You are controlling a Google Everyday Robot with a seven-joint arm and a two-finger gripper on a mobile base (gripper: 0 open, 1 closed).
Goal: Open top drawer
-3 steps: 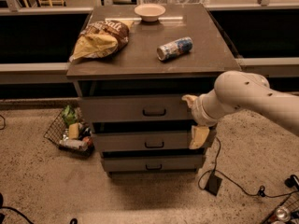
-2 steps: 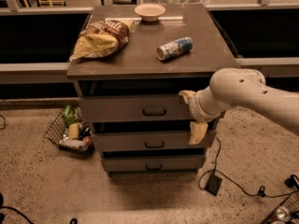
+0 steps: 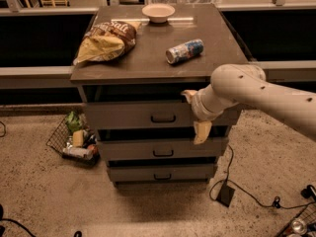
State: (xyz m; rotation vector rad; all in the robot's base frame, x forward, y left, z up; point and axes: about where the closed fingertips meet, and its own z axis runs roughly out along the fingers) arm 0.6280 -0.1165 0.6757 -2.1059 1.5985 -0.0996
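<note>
Beige, speckled flooring lies nearest, carrying a black power brick (image 3: 225, 194) with a trailing cable and, at the left, a wire basket (image 3: 73, 141) of litter. Behind them stand the bottom drawer (image 3: 133, 173) and middle drawer (image 3: 128, 149), flat grey-brown panels with slim dark bar pulls.

The end effector (image 3: 193, 117), cream and smooth, hangs before the right part of the top drawer (image 3: 123, 116). Its 2 fingers are spread apart, 1 above the other, clamped on nothing. That drawer is the widest, tallest front, directly under the desk (image 3: 148, 63) slab. Its handle (image 3: 163, 118) sits at centre, just left of the end effector and not between the fingers.

Closing here would likely catch only flat panel. Even once the grip is centred, so thin a bar could slip out. A pull angled toward the arm's side might bind the drawer, and a jerk could roll the can.

Farther back, on the matte desk, lie a cylindrical can (image 3: 185, 51) on its side, a crinkled chip bag (image 3: 106, 41) and a shallow round bowl (image 3: 158, 12).
</note>
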